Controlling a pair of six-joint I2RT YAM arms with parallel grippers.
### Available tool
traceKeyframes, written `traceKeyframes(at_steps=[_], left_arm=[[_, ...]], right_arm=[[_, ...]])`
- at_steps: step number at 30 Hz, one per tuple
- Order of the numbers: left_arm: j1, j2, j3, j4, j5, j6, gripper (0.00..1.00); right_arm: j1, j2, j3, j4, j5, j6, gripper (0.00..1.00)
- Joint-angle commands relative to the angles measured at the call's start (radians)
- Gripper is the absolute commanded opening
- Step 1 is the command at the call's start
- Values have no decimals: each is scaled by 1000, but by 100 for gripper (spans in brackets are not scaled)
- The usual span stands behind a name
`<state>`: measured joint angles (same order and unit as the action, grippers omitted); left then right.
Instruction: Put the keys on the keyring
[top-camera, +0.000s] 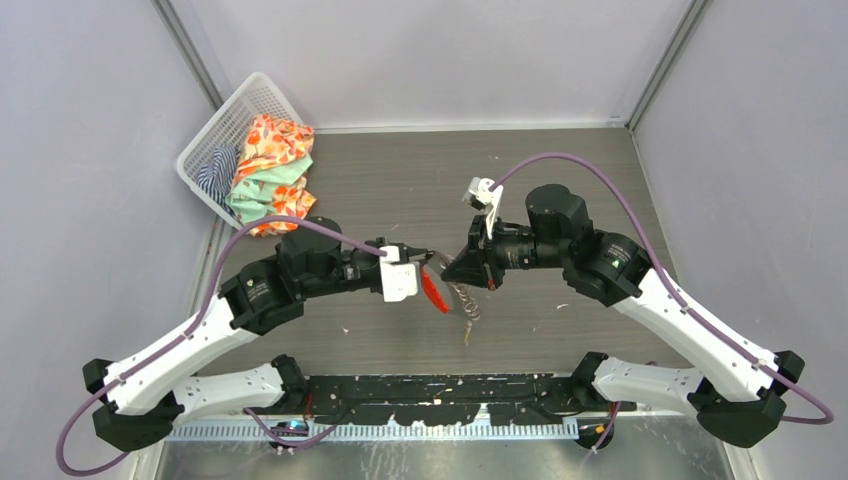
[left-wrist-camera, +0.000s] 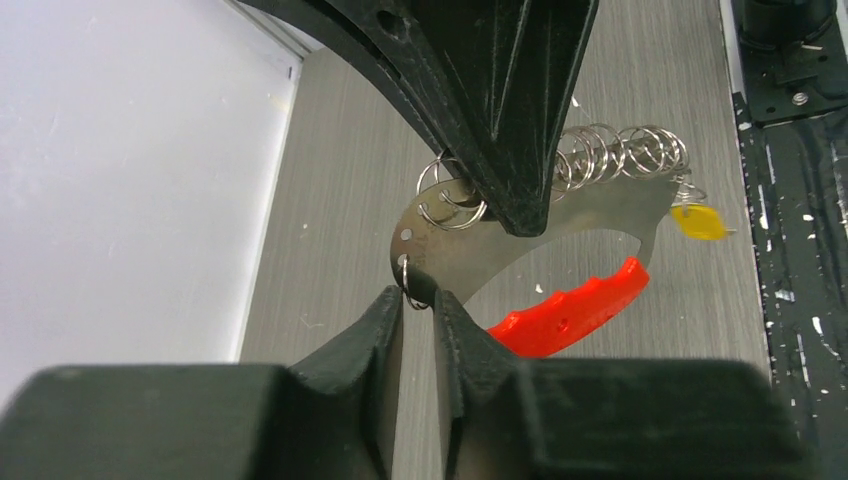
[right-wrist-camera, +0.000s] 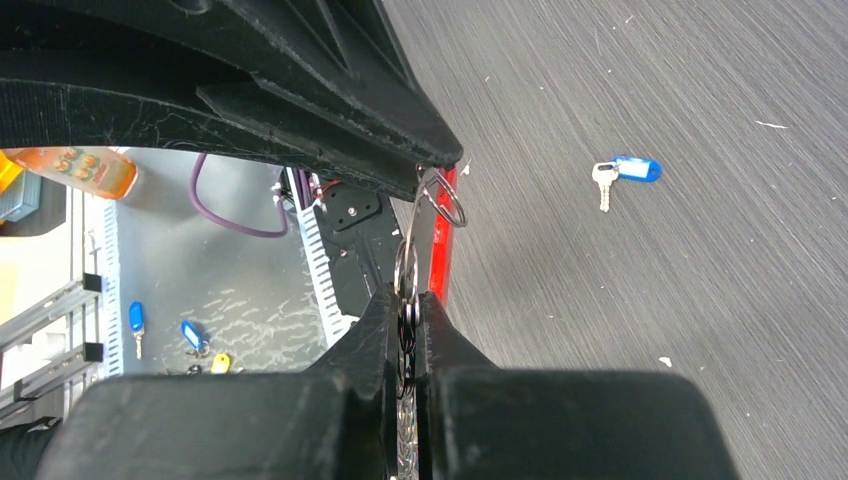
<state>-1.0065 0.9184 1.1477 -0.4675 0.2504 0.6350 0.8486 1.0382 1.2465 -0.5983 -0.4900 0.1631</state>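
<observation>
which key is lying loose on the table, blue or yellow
The blue-headed key, flat on the tabletop by itself; the yellow-headed key hangs from the keyring held in the air.

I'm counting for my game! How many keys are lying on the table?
1. The blue key lies alone on the table. The yellow key is not lying there; it hangs on the rings. Others may be hidden.
</observation>
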Motion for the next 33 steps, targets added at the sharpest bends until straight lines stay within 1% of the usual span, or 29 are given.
traceKeyframes(at_steps=[1,3,10,14,18,20,23,26,27,30,33], left_arm=[[7,1,32,45,-4,-10,15],[11,-2,36,52,-14,-10,9],[15,-16,41,47,-26,-4,6],[15,-27,32,64,-32,37,3],[14,-50,-1,118,-37,110,1],[14,-70,-25,146,-10,156,1],[14,-117,-80,193,69,254,1],[14,-156,-124,198,156,371,0],[14,-161,-134,195,176,385,1],[14,-174,-152,187,213,448,1],[14,-173,-155,196,222,475,1]], right_arm=[[8,-15,8,65,-12,9,1],[8,-20,3,62,-9,10,1],[8,-27,-9,60,-4,8,1],[8,-27,-12,60,-1,11,1],[7,-33,-21,64,8,20,1],[7,-39,-28,76,21,31,1],[7,-48,-45,111,24,55,1],[7,-60,-61,152,10,81,1],[8,-63,-64,163,3,87,1],[6,-60,-65,177,-44,97,5],[7,-58,-68,184,-90,100,9]])
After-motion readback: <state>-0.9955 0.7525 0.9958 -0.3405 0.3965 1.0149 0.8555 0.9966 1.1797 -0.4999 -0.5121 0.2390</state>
